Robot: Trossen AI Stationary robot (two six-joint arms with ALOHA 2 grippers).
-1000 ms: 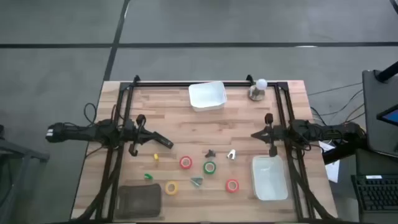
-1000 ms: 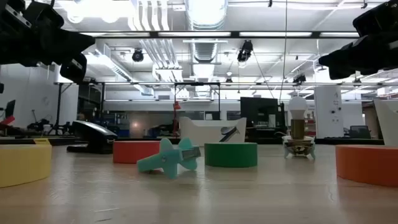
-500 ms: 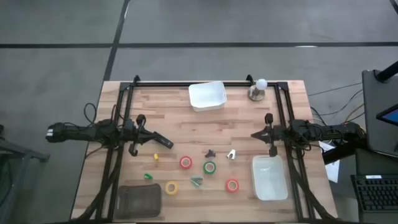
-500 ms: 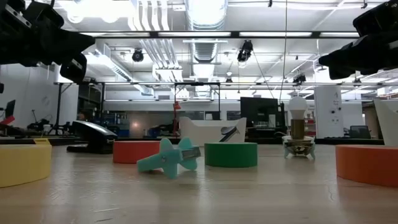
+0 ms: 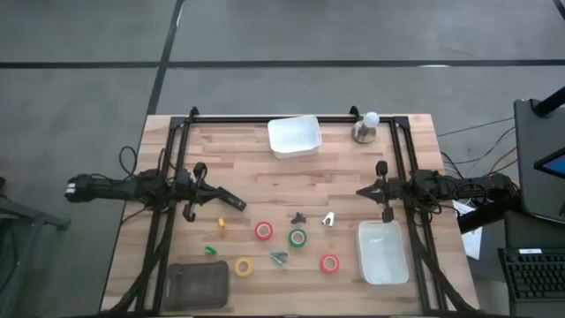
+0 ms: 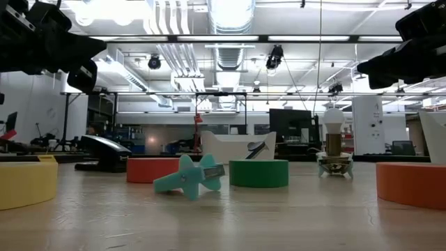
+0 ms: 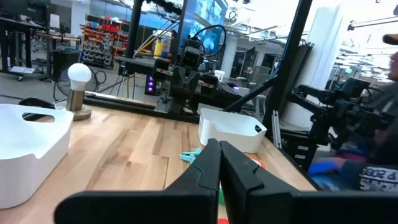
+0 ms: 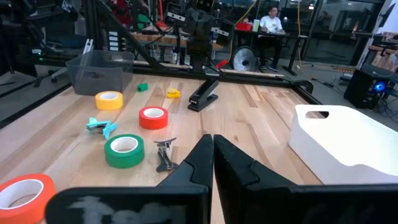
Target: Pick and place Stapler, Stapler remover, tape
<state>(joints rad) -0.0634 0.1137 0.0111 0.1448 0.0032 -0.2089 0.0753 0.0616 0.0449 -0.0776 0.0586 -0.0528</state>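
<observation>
On the high view, two red tape rolls (image 5: pixel 263 230) (image 5: pixel 329 262), a green roll (image 5: pixel 297 237) and a yellow roll (image 5: pixel 243 266) lie flat on the wooden table. The black stapler (image 5: pixel 232 202) lies close in front of my left gripper (image 5: pixel 210 188). A dark staple remover (image 5: pixel 300 217), a pale one (image 5: pixel 328 219) and a teal one (image 5: pixel 279 258) lie among the rolls. My right gripper (image 5: pixel 361 192) hovers at the table's right side. Both grippers are shut on nothing, as their wrist views show (image 7: pixel 219 149) (image 8: pixel 210 142).
A white bin (image 5: pixel 294 136) and a light bulb on a base (image 5: pixel 366 126) stand at the far edge. A second white bin (image 5: pixel 382 252) sits near right, and a dark clear bin (image 5: pixel 198 284) near left. Small yellow (image 5: pixel 222 224) and green (image 5: pixel 210 251) bits lie nearby.
</observation>
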